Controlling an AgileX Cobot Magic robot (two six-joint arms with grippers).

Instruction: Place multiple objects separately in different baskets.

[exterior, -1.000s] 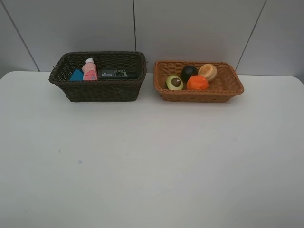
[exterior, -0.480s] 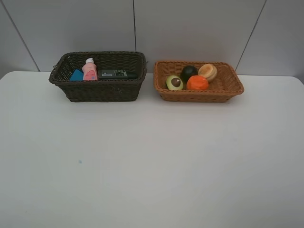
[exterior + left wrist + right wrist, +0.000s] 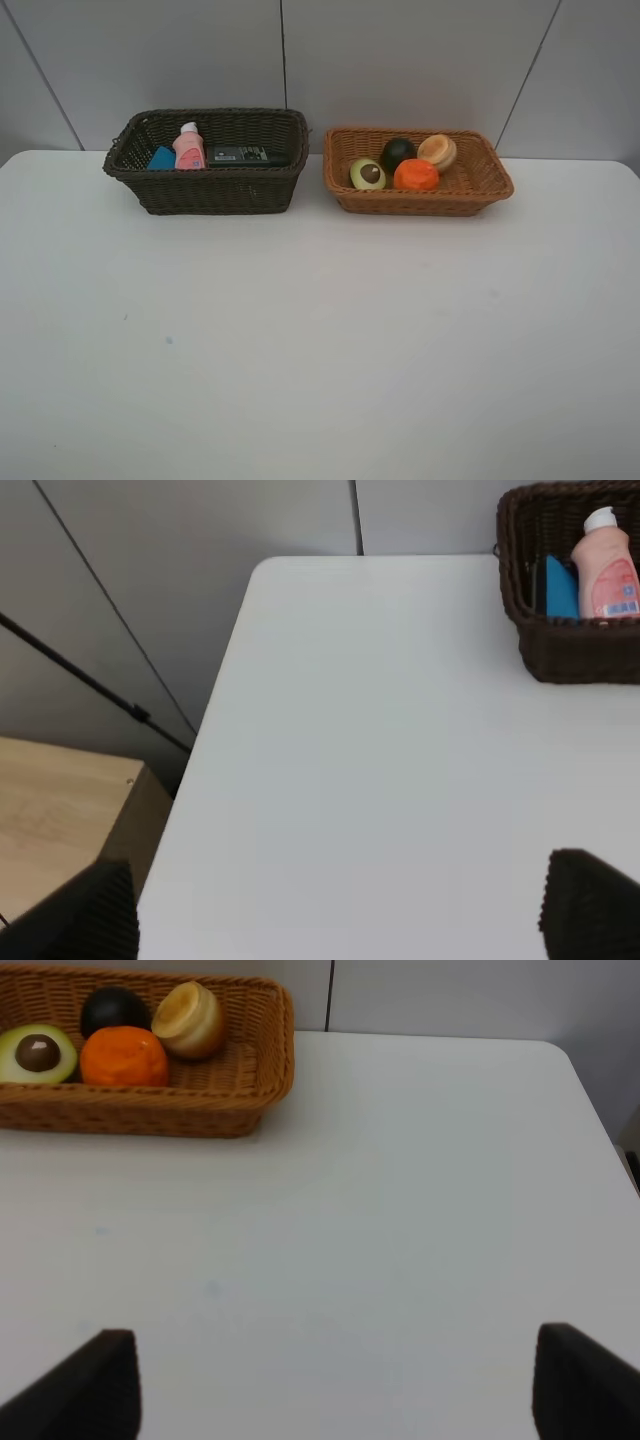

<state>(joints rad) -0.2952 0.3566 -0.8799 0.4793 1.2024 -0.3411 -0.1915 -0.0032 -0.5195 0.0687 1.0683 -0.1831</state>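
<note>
Side by side at the back of the white table stand the dark brown basket [image 3: 210, 192] and the light tan basket [image 3: 415, 201]. The dark one holds a pink white-capped bottle [image 3: 189, 148], a black flat device [image 3: 245, 155] and a blue object [image 3: 162, 158]. The tan one holds a halved avocado [image 3: 367, 174], an orange [image 3: 416, 175], a dark mangosteen [image 3: 398, 151] and a tan round fruit [image 3: 438, 151]. My left gripper [image 3: 340, 920] is open over bare table, well short of the dark basket [image 3: 560, 665]. My right gripper [image 3: 335, 1390] is open and empty, short of the tan basket [image 3: 150, 1115]. Neither arm shows in the exterior high view.
A grey panelled wall [image 3: 400, 60] rises right behind the baskets. The table's left edge [image 3: 190, 770] drops off beside a wooden cabinet [image 3: 60, 800]. The table's far right corner [image 3: 560, 1055] lies beyond the tan basket.
</note>
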